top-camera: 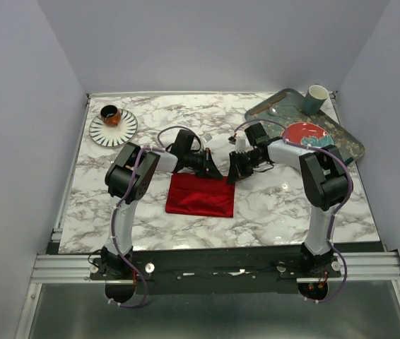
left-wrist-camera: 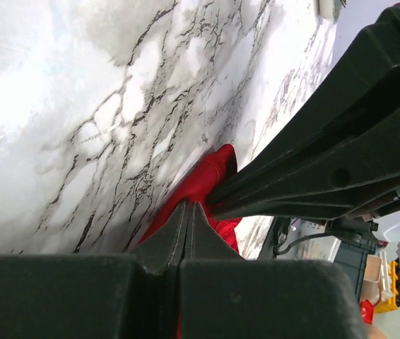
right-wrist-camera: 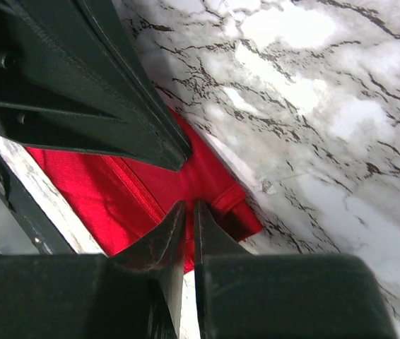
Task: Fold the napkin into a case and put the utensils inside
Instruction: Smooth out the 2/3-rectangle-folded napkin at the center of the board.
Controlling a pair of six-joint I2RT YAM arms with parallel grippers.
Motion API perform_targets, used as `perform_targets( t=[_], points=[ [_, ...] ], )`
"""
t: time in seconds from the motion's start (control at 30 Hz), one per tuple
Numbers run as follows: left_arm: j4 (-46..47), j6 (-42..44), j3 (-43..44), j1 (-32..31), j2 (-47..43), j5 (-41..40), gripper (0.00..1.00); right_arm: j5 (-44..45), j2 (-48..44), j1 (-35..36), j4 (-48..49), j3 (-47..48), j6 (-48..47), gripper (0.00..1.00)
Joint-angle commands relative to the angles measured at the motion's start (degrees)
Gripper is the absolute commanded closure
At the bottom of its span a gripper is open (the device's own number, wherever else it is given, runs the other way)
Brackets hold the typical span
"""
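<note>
Red napkin lies lengthwise left-right; at its far right corner, left hand clenched, right hand nearly closed, possibly pinching cloth.

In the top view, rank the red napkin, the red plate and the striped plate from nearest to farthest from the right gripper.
From the right gripper:
1. napkin, at its fingertips, table centre.
2. red plate, to the right, at the tray.
3. striped plate, far-left corner.

Striped saucer, green tray, cup
</note>
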Motion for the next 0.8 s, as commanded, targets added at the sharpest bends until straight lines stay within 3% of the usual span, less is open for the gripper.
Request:
perform_targets(
  t=[0.0, 0.2, 0.43, 0.77],
  points=[
    [-7.1, 4.87, 0.54, -0.37, 2.0, -6.16, 1.0, -0.94, -3.54, -1.07, -4.87, 0.79, 0.26, 0.78],
    [-7.46, 5.31, 0.37, -0.46, 2.53, -6.34, 1.0, -8.86, -6.45, -1.87, -5.77, 4.31, 3.68, 0.72],
    [-8.42, 5.84, 1.16, -0.46, 2.79, -6.43, 1.0, -16.59, -0.12, -1.78, 0.47, 3.79, 12.56, 0.75],
    [-8.78, 5.93, 0.98, -0.37, 3.32, -6.52, 1.0, -12.13, 5.07, -1.7, 1.09, -2.36, 10.73, 0.78]
  ],
)
